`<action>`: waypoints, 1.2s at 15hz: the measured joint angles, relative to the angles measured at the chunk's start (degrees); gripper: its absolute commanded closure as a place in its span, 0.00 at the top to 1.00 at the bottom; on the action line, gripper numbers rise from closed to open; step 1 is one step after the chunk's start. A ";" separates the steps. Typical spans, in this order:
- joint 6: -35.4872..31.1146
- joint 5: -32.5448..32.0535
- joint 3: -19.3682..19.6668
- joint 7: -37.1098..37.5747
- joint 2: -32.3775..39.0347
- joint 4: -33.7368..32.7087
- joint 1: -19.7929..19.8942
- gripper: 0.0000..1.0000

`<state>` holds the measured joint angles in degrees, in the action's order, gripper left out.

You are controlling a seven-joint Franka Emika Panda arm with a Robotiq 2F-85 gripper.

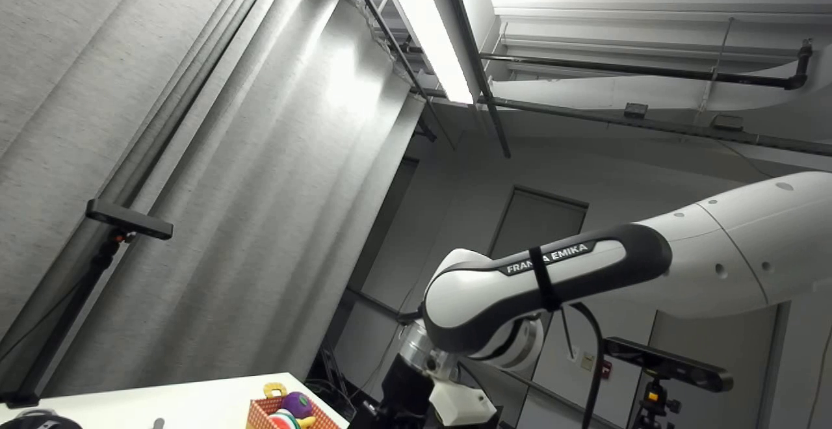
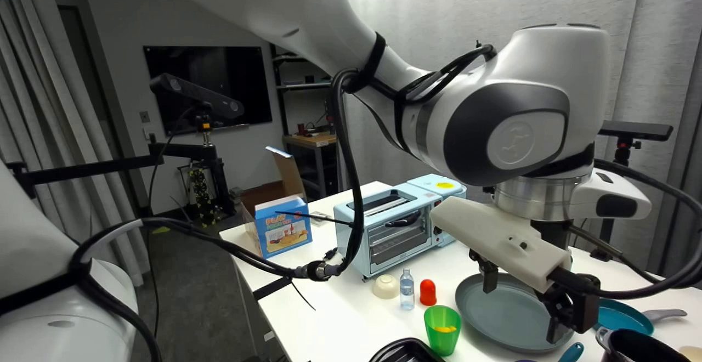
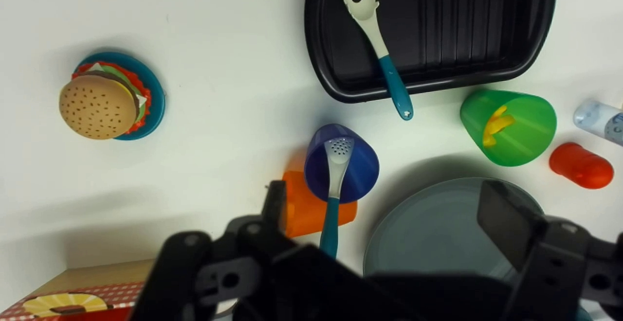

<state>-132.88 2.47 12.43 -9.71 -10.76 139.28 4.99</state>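
Note:
My gripper is open, nothing between its fingers, above the table in the wrist view. It also shows in an exterior view, over a round grey-green plate. In the wrist view the plate lies below the right finger. A blue cup shows a perforated utensil at its mouth, its teal handle crossing the rim. An orange cup lies on its side beneath, close to the left finger in the picture. A green cup holds yellow pieces.
A black tray carries a pasta server. A toy burger sits on a teal plate. A red item, small bottle, toaster oven, blue pan, pot and checked basket stand around.

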 measured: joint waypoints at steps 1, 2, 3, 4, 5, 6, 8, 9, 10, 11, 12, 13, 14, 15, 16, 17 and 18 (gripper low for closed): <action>0.11 -0.01 -0.08 0.00 0.01 0.17 0.01 1.00; 0.20 -0.01 -0.10 0.00 0.07 0.51 0.02 1.00; 0.20 -0.01 -0.10 0.00 0.22 0.90 0.03 1.00; 0.20 -0.01 -0.10 0.00 0.47 1.19 0.09 1.00; 0.20 -0.01 -0.10 0.02 0.91 1.38 0.21 1.00; 0.20 -0.01 -0.10 0.02 1.50 1.43 0.32 1.00; 0.05 -0.01 -0.08 0.02 3.01 1.26 0.62 1.00; -0.04 0.03 -0.07 0.02 3.86 1.00 0.78 1.00; -0.17 0.04 -0.06 0.02 4.77 0.52 0.97 1.00; -0.30 0.05 -0.06 0.02 5.71 -0.14 1.18 1.00; -0.38 0.08 -0.06 0.02 6.63 -0.92 1.38 1.00; -0.38 0.18 -0.06 0.02 7.55 -1.78 1.58 1.00; -0.38 0.27 -0.06 0.02 8.47 -2.73 1.78 1.00; -0.39 0.41 -0.06 0.02 9.44 -3.77 2.01 1.00; -0.39 0.62 -0.06 0.02 10.35 -4.79 2.23 1.00; -0.39 0.92 -0.06 0.02 11.26 -5.84 2.46 1.00; -0.39 1.32 -0.06 0.02 12.21 -6.93 2.70 1.00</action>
<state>-133.27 3.79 12.37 -9.68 1.44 132.35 7.68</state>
